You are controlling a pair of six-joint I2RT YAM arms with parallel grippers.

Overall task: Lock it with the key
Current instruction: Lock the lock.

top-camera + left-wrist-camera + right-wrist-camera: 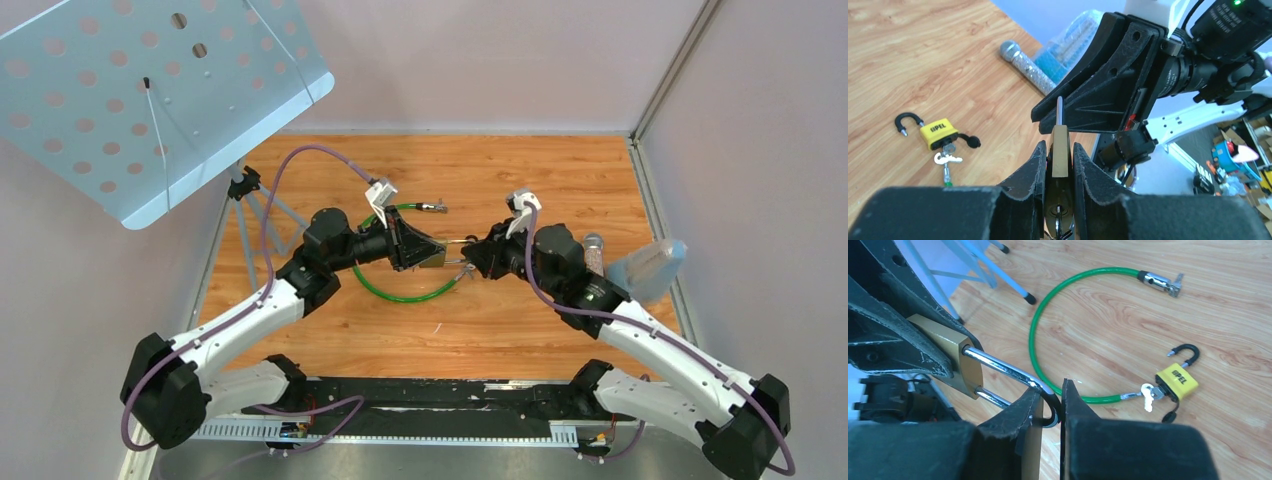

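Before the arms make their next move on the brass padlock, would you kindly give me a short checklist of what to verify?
1. Left gripper clamped on the brass padlock body: ok.
2. Right gripper closed around the shackle bend: ok.
3. Shackle fully seated in the body: cannot tell.
4. Key seated in the keyway: ok.
5. Yellow padlock and green cable lying apart from both grippers: ok.
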